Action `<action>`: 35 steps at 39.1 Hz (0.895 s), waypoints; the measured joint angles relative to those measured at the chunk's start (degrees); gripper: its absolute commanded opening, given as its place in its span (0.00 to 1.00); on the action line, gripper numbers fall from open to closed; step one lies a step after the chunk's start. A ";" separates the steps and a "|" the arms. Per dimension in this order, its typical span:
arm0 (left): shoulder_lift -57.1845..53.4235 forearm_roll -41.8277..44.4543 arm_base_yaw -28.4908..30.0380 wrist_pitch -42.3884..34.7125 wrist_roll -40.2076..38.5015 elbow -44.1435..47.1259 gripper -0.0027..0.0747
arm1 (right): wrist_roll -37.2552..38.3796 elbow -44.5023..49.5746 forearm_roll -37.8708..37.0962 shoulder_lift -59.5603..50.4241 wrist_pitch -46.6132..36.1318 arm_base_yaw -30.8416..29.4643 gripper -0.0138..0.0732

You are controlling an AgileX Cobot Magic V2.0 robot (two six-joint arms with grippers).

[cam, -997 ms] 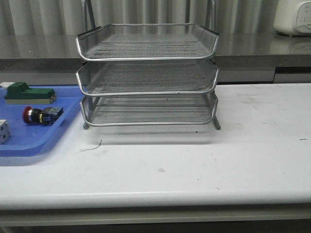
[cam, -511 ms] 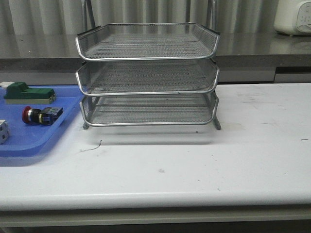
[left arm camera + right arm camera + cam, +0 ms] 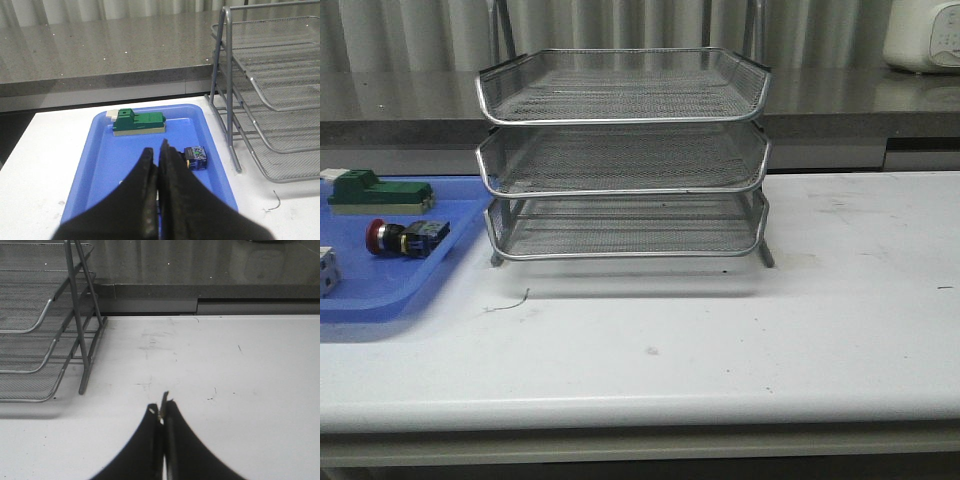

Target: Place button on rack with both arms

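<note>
The button [image 3: 406,238] lies on its side in the blue tray [image 3: 380,290] at the left, its red head pointing left. In the left wrist view its dark blue body [image 3: 195,157] shows just beyond my fingertips; its red head is hidden behind them. The silver wire-mesh rack [image 3: 625,150] stands in the middle of the table, all three tiers empty; it also shows in the left wrist view [image 3: 272,100] and the right wrist view [image 3: 40,325]. My left gripper [image 3: 156,150] is shut and empty above the tray. My right gripper [image 3: 161,407] is shut above bare table, right of the rack. Neither arm shows in the front view.
A green rectangular block [image 3: 378,192] lies at the back of the blue tray, also in the left wrist view [image 3: 139,122]. A small white cube [image 3: 326,270] sits near the tray's middle. A grey counter [image 3: 640,100] runs behind the table. A white appliance [image 3: 923,35] stands at the back right.
</note>
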 measured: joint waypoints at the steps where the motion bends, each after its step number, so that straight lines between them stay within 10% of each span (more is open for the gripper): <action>1: 0.00 0.00 0.00 0.10 0.00 0.00 0.22 | 0.00 0.00 0.00 0.00 0.00 0.00 0.25; 11: 0.05 0.00 0.00 0.22 0.00 -0.04 0.87 | 0.00 0.00 0.00 0.00 0.00 0.00 0.85; 25: 0.05 0.00 0.00 0.48 0.00 -0.04 0.80 | 0.00 -0.36 2.48 2.94 -0.24 0.00 0.85; 35: 0.05 0.00 0.00 0.48 0.00 -0.04 0.78 | 0.00 -5.45 15.40 24.45 -1.57 0.00 0.85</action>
